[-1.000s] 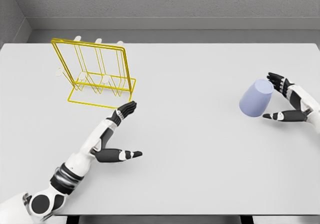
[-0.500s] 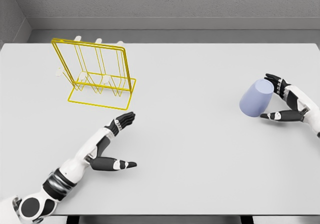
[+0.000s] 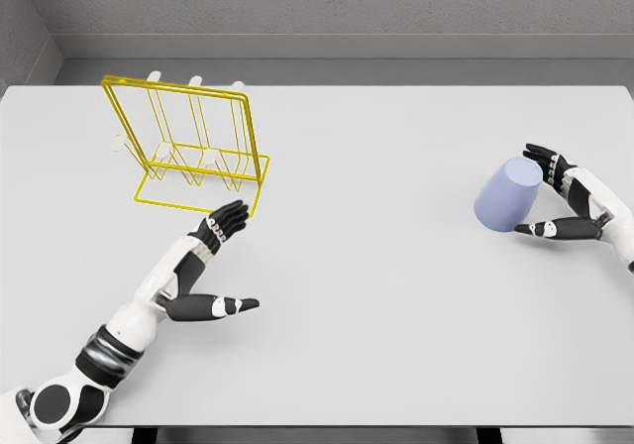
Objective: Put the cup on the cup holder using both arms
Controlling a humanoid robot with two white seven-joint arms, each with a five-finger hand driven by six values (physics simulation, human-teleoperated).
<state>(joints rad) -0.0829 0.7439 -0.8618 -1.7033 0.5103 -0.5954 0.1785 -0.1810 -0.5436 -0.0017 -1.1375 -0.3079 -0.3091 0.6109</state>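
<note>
Fingers of the right hand [image 3: 557, 198] are spread in a wide C around the cup [image 3: 508, 196]: the upper fingers [image 3: 545, 157] reach over the far side of the cup near its base, and the thumb [image 3: 547, 229] extends along its near side. Whether the pads press on the wall cannot be told; the hand reads as bracketing the cup, not yet clamped on it. The cup is pale blue, stands upside down on the table [image 3: 396, 266] at the right side, and sits well apart from the cup holder [image 3: 188, 152], a yellow wire rack standing at the far left. The left hand [image 3: 203, 271] is open and holds nothing, its fingers stretched forward toward the base of the rack and its thumb pointing to the right, palm turned inward. The step in hand is judged to be the pick-up of the cup by the right hand. The next move calls for closing the fingers on the cup wall, lifting it clear, and carrying it leftward, where the open left hand appears positioned to receive it.
</note>
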